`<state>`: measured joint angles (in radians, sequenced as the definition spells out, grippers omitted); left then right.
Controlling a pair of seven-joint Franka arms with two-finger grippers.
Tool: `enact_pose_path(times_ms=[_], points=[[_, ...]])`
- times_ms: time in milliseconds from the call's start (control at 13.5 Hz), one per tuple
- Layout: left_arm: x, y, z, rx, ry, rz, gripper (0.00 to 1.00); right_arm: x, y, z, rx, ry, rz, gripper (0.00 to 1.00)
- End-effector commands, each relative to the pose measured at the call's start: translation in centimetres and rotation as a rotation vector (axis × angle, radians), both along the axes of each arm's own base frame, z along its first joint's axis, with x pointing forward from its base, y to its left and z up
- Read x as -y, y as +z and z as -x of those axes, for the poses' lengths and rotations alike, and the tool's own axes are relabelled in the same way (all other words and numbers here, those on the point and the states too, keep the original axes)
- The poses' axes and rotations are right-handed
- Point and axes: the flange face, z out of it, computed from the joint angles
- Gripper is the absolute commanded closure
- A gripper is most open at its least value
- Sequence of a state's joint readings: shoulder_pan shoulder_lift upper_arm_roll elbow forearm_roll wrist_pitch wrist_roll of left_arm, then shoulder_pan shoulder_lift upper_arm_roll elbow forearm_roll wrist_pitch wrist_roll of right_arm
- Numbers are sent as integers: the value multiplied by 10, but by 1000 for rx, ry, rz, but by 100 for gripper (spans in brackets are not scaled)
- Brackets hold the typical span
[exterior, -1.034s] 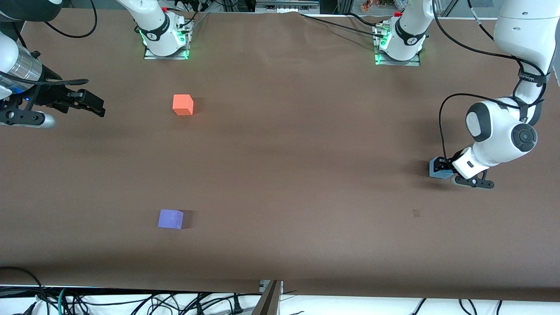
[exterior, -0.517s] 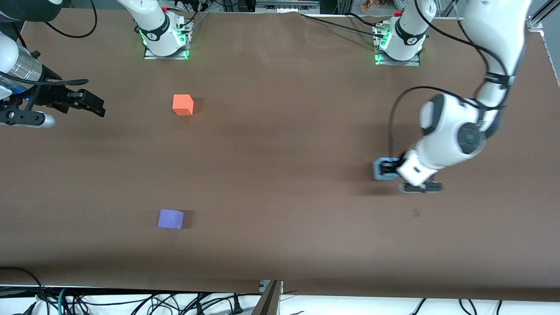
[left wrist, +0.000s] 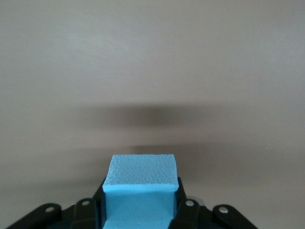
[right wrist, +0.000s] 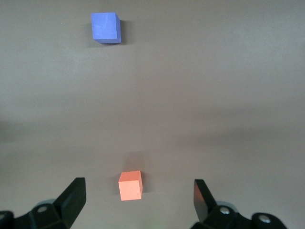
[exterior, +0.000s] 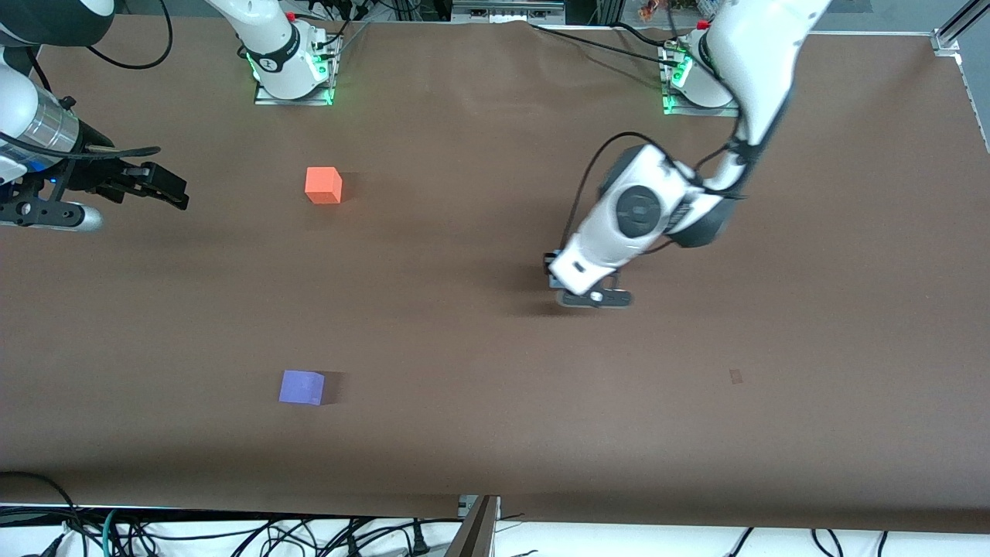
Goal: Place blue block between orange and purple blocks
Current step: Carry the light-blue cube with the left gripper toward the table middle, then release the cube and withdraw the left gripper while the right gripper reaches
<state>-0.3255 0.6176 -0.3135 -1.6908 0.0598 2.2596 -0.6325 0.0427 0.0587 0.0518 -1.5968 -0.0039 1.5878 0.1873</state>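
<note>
My left gripper [exterior: 558, 274] is shut on the sky-blue block [left wrist: 140, 191] and holds it just above the middle of the table; in the front view the wrist hides most of the block. The orange block [exterior: 323, 186] sits toward the right arm's end. The purple block [exterior: 302, 387] sits nearer to the front camera than the orange one, with bare table between them. My right gripper [exterior: 168, 190] waits open and empty high up, at the table's end. The right wrist view shows its spread fingers [right wrist: 74, 195], the orange block [right wrist: 130, 185] and the purple block [right wrist: 105, 27].
The two arm bases [exterior: 290, 70] [exterior: 700, 81] stand along the table's back edge. Cables [exterior: 232, 534] hang below the edge nearest the front camera. A small dark mark [exterior: 735, 376] lies on the brown tabletop [exterior: 495, 402] toward the left arm's end.
My left arm has carried the blue block from the left arm's end of the table to over its middle, toward the orange and purple blocks. The right arm has barely moved.
</note>
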Motion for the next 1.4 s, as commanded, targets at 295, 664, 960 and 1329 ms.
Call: enact_pose_path(times_ms=[295, 664, 960, 1329], points=[[46, -57, 8, 23, 8, -13, 53, 5, 5, -2, 8, -8, -16, 0], [-17, 64, -36, 89, 98, -28, 0, 8, 6, -2, 11, -14, -14, 0], [-121, 144, -69, 120, 189, -68, 0, 2, -2, -7, 12, -13, -4, 0], [-242, 220, -71, 93, 280, -142, 0, -50, -21, -17, 19, 35, -36, 0]])
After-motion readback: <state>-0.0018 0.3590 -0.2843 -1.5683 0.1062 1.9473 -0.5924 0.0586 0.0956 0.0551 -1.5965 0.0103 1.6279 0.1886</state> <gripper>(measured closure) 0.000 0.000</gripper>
